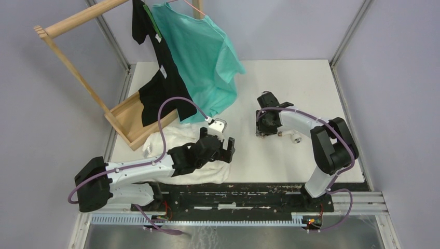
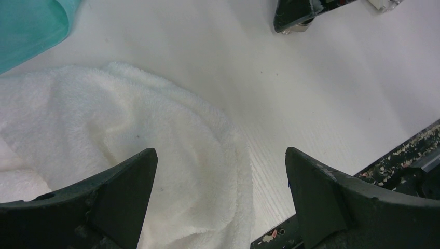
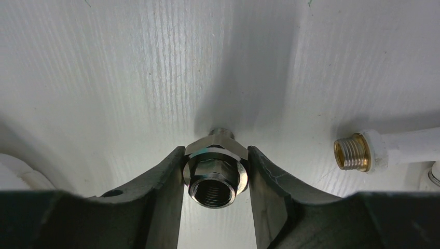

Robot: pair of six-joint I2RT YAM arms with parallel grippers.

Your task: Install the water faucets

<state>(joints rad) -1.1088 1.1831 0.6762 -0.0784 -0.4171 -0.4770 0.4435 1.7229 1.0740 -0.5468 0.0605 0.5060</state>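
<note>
Our right claw [image 3: 215, 151] is pinching the fitting [image 3: 215, 179] at the table [image 3: 104, 62], its fingers drawn narrow and touching both sides. The fitting is lying with its axis along the fingers, open threaded mouth facing the wrist, thin end pointing away. The spout [image 3: 394, 150] is lying crosswise just to its right, brass thread pointing toward the fitting. Our left claw [image 2: 220, 153] is hanging wide open and empty over the towel [image 2: 129, 129].

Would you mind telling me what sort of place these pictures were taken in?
Probably a robot test cell in a lab, not a home: a white table boxed in by grey panels, two arms bolted at its edge, and staged props such as a clothes rack and a metal fitting.
</note>
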